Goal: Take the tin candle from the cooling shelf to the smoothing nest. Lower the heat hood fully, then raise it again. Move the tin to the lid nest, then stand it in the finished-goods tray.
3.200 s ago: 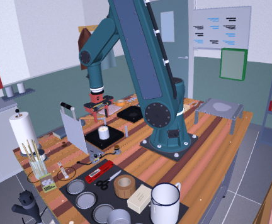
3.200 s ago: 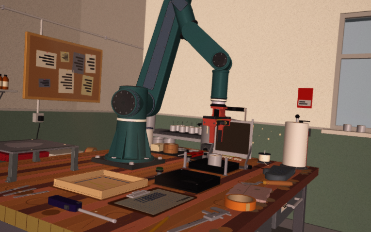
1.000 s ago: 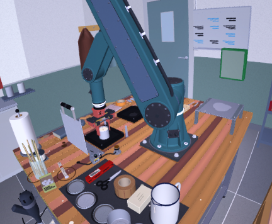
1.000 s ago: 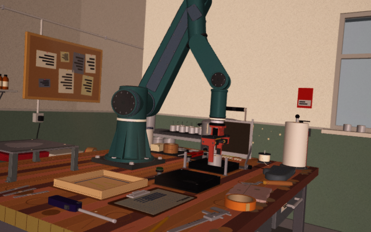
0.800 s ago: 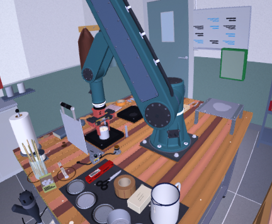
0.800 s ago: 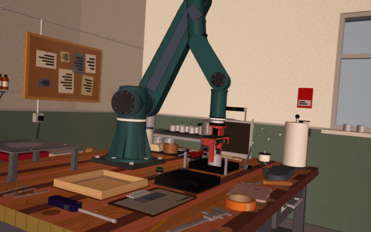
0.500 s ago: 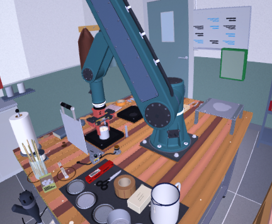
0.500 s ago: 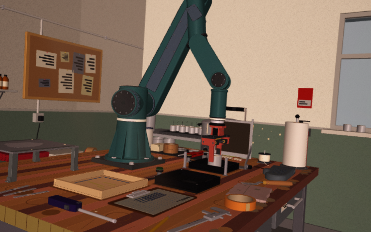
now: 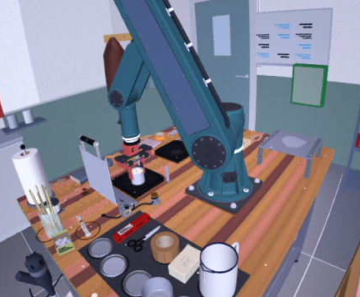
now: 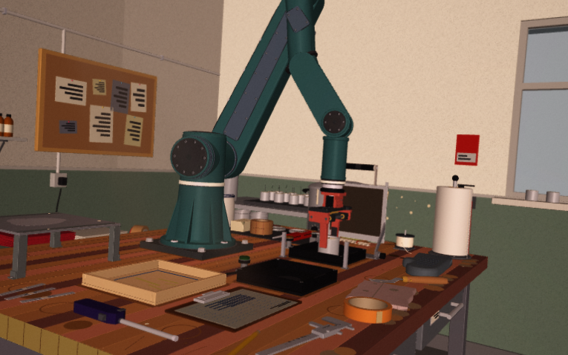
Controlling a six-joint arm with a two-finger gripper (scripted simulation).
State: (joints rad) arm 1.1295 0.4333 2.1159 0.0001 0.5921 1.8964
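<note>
The tin candle, a small pale tin with a wick, stands upright on the black smoothing nest, which sits on the bench between two short posts. The heat hood, a grey hinged panel with a black-grip handle, stands raised beside the nest. The second black pad, the lid nest, lies apart from it, and the wooden finished-goods tray lies further along. The red gripper reaches straight down over the nest and is closed around the tin.
Behind the nest a wall shelf carries several small tins. The arm's base stands mid-bench, with the cooling shelf beyond it. A paper-towel roll, tape roll and a mat of tools and lids crowd the bench ends.
</note>
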